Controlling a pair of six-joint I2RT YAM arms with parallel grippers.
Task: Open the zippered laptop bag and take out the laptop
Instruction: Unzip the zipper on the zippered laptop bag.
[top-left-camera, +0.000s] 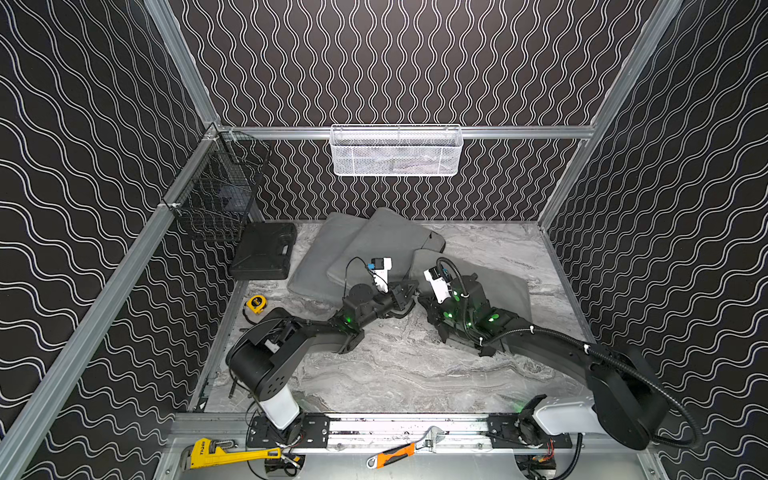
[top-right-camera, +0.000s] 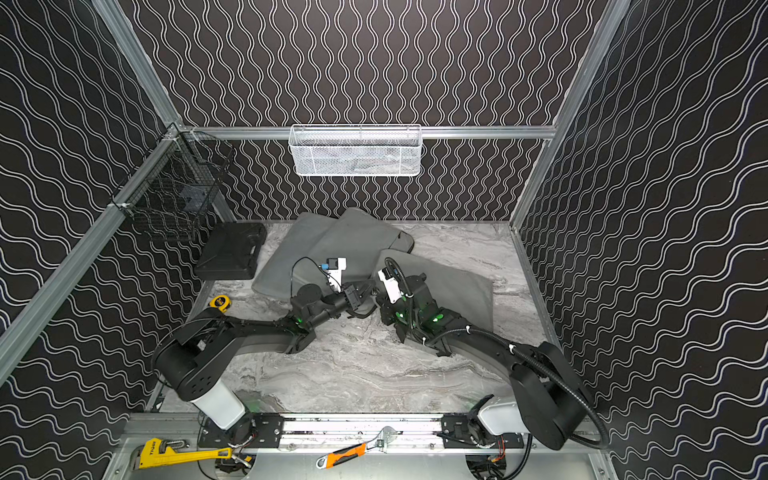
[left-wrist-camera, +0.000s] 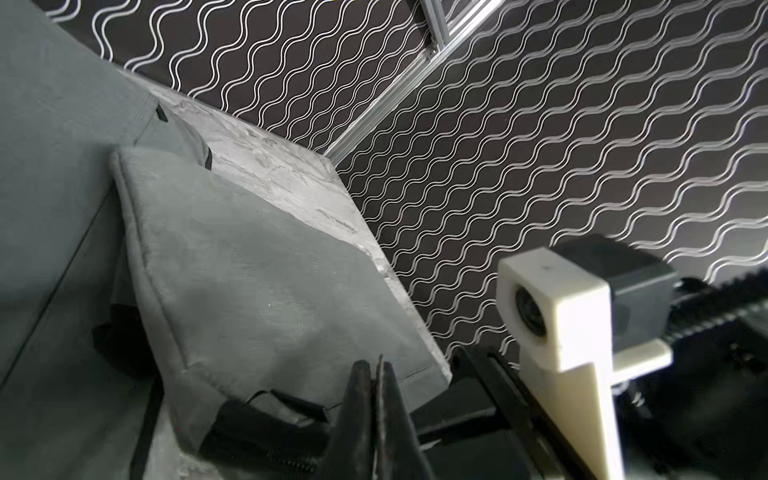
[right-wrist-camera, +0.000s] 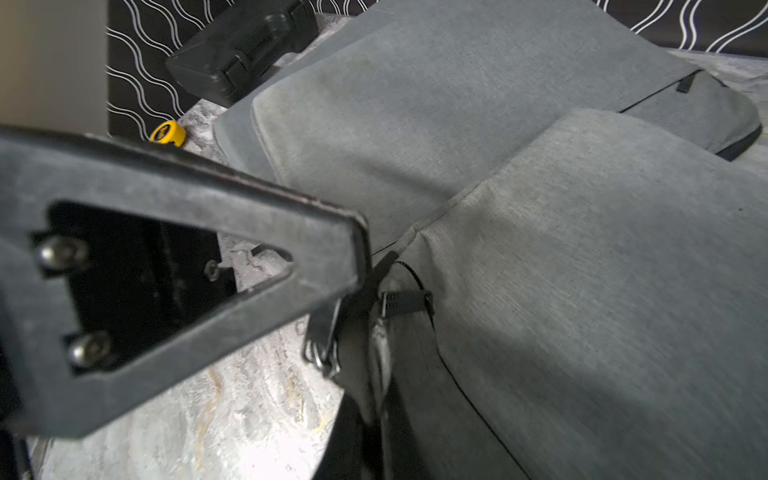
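A grey zippered laptop bag (top-left-camera: 494, 282) (top-right-camera: 457, 276) lies at the right of the table, partly under my right arm. The laptop is hidden. Both grippers meet at the bag's near-left corner (right-wrist-camera: 419, 245), where a black zipper pull (right-wrist-camera: 405, 303) and a small metal ring (right-wrist-camera: 324, 349) show. My left gripper (top-left-camera: 409, 291) (top-right-camera: 365, 291) (left-wrist-camera: 376, 370) is shut, with a thin dark strip showing between its jaws. My right gripper (top-left-camera: 424, 297) (top-right-camera: 379, 297) (right-wrist-camera: 374, 361) is shut, its tips against the same corner; I cannot tell whether it pinches anything.
Two more grey bags (top-left-camera: 365, 245) lie overlapped at the back centre. A black case (top-left-camera: 264, 251) and a yellow tape measure (top-left-camera: 256, 304) sit at the left. A black wire basket (top-left-camera: 220, 191) and a white basket (top-left-camera: 395, 151) hang on the walls. Wrenches (top-left-camera: 224, 455) lie on the front rail.
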